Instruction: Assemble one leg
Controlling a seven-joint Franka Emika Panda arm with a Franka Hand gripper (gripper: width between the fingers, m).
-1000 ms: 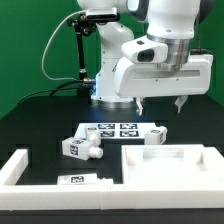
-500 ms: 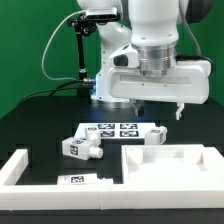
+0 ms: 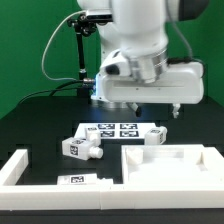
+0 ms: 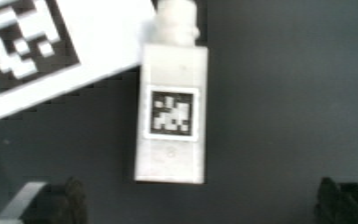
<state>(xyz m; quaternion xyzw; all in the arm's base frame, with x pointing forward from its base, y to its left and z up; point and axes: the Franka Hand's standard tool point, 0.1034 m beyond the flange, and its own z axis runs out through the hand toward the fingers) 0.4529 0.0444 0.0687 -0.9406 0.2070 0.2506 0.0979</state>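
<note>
In the exterior view the gripper hangs above the black table with its jaws spread wide, the two fingers well apart and gripping nothing. Below the gap between them the leg lies on the table, clear of both fingers. It is just beside the marker board, on the exterior view's right. The square panel with a raised rim sits nearer the camera. The leg lies outside it, behind its far rim.

In the wrist view the gripper is equally wide, only the dark fingers showing at the frame's edge. The leg lies flat between their lines, untouched, its tag facing the camera. A corner of the marker board lies just beside it.
</note>
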